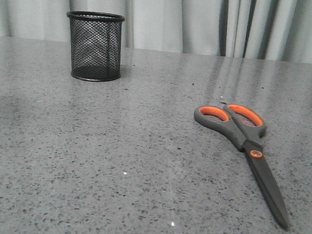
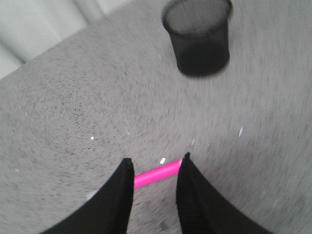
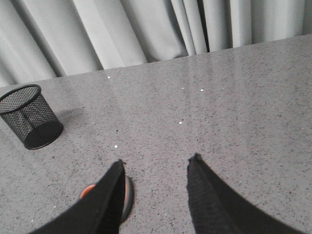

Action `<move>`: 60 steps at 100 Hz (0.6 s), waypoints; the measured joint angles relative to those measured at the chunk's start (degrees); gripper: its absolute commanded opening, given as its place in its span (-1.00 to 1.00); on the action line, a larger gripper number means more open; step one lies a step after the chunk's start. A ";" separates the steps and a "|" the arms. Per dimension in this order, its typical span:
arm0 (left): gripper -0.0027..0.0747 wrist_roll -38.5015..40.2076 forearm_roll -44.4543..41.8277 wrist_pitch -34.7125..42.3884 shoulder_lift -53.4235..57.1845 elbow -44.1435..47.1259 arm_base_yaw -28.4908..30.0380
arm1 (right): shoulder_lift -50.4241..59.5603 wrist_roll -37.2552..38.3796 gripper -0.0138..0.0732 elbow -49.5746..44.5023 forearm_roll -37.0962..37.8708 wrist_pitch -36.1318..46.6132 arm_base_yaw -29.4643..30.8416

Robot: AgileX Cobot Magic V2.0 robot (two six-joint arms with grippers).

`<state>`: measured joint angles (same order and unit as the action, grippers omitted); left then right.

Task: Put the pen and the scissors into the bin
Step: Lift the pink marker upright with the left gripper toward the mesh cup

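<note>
The bin (image 1: 93, 46), a black mesh cup, stands upright at the far left of the table; it also shows in the left wrist view (image 2: 197, 36) and the right wrist view (image 3: 30, 117). The scissors (image 1: 242, 143) lie flat and closed at the right, orange loops away from me. The pink pen (image 2: 157, 174) shows only in the left wrist view, lying on the table across the gap of my open left gripper (image 2: 156, 159), with one end hidden behind a finger. My right gripper (image 3: 157, 160) is open and empty, with a scissor loop (image 3: 127, 195) peeking out beside one finger. Neither gripper shows in the front view.
A grey speckled tabletop (image 1: 129, 159) runs back to pale curtains (image 1: 183, 16) behind its far edge. The left wrist view is blurred by motion.
</note>
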<state>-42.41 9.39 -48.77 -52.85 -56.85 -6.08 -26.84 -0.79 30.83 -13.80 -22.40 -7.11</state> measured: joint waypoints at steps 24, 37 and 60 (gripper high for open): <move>-0.43 -22.18 -7.06 -11.02 -12.04 -7.80 -3.84 | -0.10 0.00 -0.05 0.00 0.00 0.36 -2.07; -0.43 -28.68 -8.17 -14.48 -18.43 -10.49 -3.78 | -0.10 0.00 -0.05 0.00 0.00 0.47 -3.18; -0.44 -37.39 -8.30 -17.54 -27.72 -13.04 -3.05 | -0.21 0.00 -0.05 0.00 0.00 0.47 -4.61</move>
<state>-79.80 1.08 -66.31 -80.58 -69.88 -9.13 -27.05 -0.79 30.83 -13.80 -21.93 -11.72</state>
